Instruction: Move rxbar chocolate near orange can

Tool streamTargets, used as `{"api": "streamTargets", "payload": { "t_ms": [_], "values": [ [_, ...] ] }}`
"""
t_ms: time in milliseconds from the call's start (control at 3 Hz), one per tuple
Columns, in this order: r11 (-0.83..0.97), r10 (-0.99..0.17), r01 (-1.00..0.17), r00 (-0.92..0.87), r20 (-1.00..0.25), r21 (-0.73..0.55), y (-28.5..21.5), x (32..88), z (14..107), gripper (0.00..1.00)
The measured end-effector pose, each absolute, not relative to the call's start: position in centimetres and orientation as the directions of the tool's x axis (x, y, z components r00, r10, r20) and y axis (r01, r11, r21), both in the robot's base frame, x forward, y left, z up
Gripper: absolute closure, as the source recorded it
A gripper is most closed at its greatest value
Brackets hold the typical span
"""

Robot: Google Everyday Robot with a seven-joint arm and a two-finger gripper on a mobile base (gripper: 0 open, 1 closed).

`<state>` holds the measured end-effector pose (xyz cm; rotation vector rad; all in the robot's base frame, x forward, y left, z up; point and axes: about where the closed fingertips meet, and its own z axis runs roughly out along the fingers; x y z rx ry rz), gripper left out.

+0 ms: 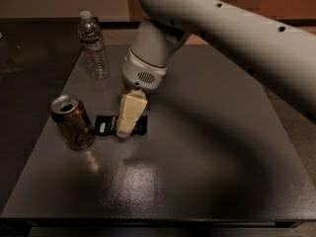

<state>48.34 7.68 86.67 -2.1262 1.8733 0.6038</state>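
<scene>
**Placing the chocolate bar beside the orange can**

Seen from the camera view, the chocolate bar (105, 126) lies flat on the dark table (207, 172), at 3 o'clock from the orange can (73, 122) and just beside it; whether the two touch cannot be told. The can stands upright toward the table's 9 o'clock edge. The gripper (124, 131) comes down from the white arm (222, 28) over the bar's middle and hides that part of the wrapper. How far open the gripper is cannot be told from this view, but it does not have hold of the bar. A clear water bottle (94, 46) stands upright at 12 o'clock from the can, well apart from both. By this layout the bar appears to be already near the can, so the move itself looks essentially done. What seems left is to lift the gripper away without dragging the bar.
</scene>
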Motion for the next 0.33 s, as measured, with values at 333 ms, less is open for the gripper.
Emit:
{"api": "streamTargets", "payload": {
  "t_ms": [333],
  "values": [
    [-0.147,-0.884,-0.985,0.091,-0.458,0.088,7.69,48.34,86.67,0.00]
  ]
}}
